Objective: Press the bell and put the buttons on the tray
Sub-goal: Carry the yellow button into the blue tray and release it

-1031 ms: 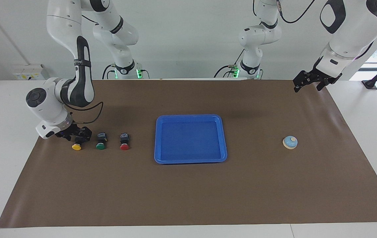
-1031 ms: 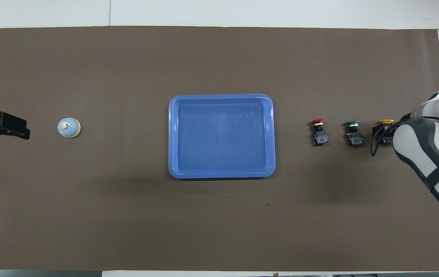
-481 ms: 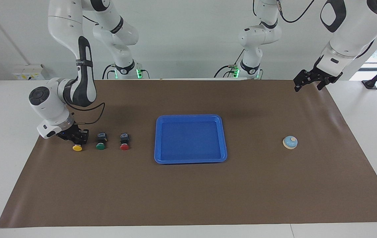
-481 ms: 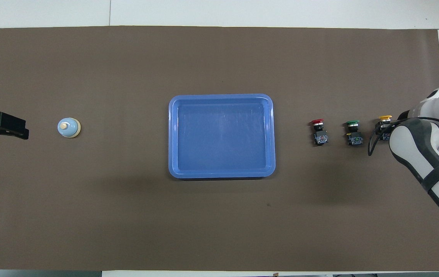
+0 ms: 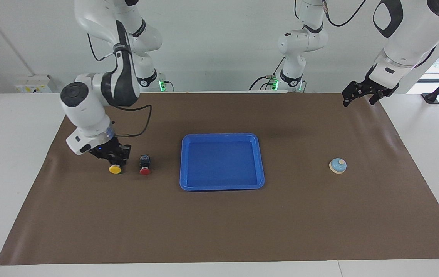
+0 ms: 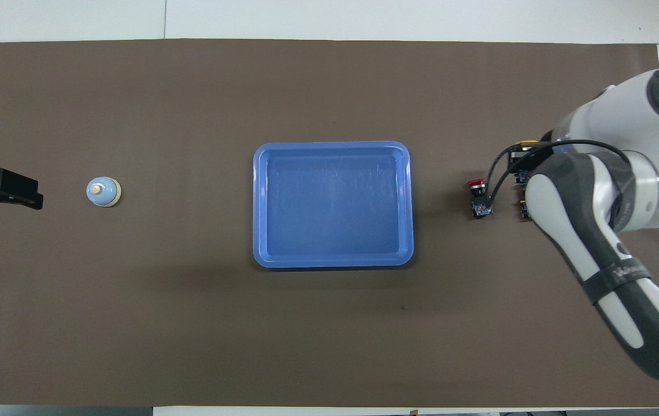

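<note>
My right gripper [image 5: 116, 158] clamped on yellow button [image 5: 115, 169], airborne beside red button [image 5: 145, 163], toward the right arm's table end. Left gripper [image 5: 362, 93] waits at the near corner, its jaws open.

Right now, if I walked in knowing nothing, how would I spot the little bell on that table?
Start at the big blue tray in the middle of the brown mat. Move along the mat toward the left arm's end, where a small round thing sits alone: the bell. It is a light-blue dome with a cream knob and cream base rim, unlike the black-bodied red button at the right arm's end.
</note>
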Motion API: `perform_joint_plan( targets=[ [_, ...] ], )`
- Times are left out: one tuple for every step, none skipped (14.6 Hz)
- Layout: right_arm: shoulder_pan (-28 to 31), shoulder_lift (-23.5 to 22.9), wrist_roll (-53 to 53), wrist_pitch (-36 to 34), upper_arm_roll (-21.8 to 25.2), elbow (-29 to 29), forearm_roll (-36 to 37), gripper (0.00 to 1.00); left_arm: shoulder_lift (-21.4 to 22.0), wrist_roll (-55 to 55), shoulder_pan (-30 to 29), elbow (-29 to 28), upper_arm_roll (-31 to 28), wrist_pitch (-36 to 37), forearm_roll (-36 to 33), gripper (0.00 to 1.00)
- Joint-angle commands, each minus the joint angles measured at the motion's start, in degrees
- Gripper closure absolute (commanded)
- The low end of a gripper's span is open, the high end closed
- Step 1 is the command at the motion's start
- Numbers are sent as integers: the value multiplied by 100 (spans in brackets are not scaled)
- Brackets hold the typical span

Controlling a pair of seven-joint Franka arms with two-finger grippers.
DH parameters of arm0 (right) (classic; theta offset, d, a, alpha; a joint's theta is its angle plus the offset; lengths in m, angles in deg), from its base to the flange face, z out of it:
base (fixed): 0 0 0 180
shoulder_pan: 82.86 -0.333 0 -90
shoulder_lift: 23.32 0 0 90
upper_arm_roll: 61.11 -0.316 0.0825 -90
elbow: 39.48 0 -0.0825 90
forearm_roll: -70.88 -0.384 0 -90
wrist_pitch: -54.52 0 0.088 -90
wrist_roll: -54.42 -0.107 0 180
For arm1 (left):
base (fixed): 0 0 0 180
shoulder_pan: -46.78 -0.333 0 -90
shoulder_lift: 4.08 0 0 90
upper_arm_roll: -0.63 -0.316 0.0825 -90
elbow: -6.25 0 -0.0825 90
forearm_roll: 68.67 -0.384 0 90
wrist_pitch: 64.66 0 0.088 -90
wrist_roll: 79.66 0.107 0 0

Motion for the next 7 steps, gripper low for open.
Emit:
perform_joint_plan(
  targets=[
    [-768,-273,-1125,-231,14,340,-116,100,33,21,18,57,-43,137,38,0],
    [-988,-430,-1450,-267,14,507,-134,100,33,21,18,57,-43,137,38,0],
    [-1208,-650,-1819,-268,14,726,-195,100,33,21,18,57,-43,137,38,0],
    [-1419,-878,-2136,-276,14,920,-291,100,33,21,18,57,-43,137,38,0],
    [-1569,-1011,-2287,-268,14,1044,-362,100,33,21,18,57,-43,137,38,0],
    [-1588,-1056,-2297,-224,14,1045,-467,100,42,29,18,57,-43,137,38,0],
    [-1605,-1082,-2288,-198,14,1010,-616,100,33,21,18,57,-43,137,38,0]
  ],
)
